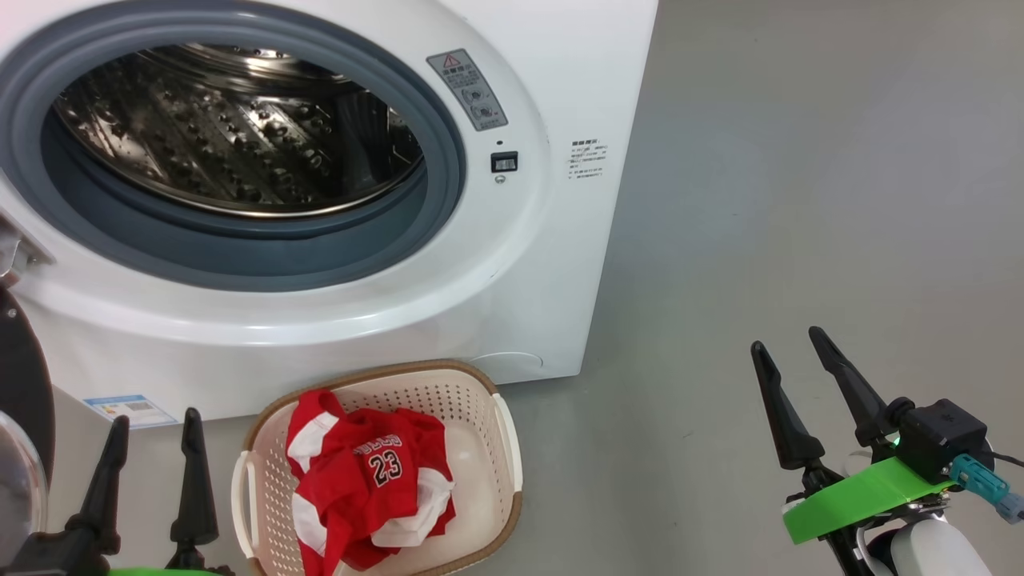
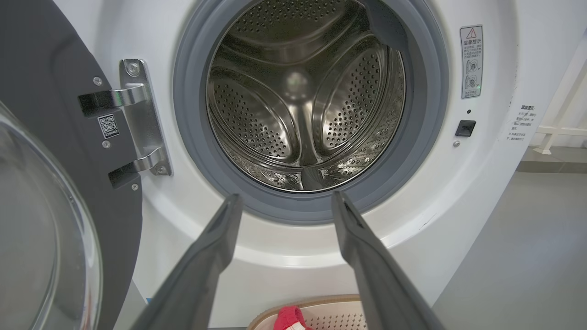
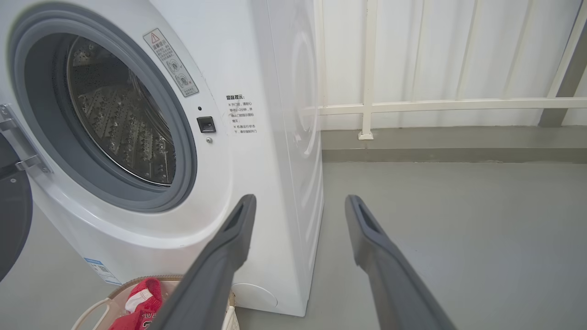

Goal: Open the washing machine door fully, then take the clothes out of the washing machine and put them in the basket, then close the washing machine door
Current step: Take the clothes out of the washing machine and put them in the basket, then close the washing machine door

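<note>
Left of drum (image 2: 298, 105), hanging open: door (image 2: 41, 206), stiff, hinged, probably weighty, likely slick. Push on free edge, far from hinge (image 2: 142, 114). Left gripper (image 1: 156, 416) and right gripper (image 1: 786, 338) spread wide, empty. Clothes (image 1: 368, 472) in basket (image 1: 488, 392).

1. The left gripper (image 1: 156, 418) stands just to the left of the basket (image 1: 416, 368). Its two long dark fingers point upright and are spread apart, with nothing between them.
2. The right gripper (image 1: 786, 340) is well to the right of the basket. Its fingers lean up and slightly leftward, parted wide and empty.
3. Behind the right gripper's fingers, farther from the basket, sit a bright green wrist bracket (image 1: 864, 492), a black camera block (image 1: 936, 436) and the top of a pale forearm (image 1: 928, 552).
4. Neither gripper touches the basket.
</note>
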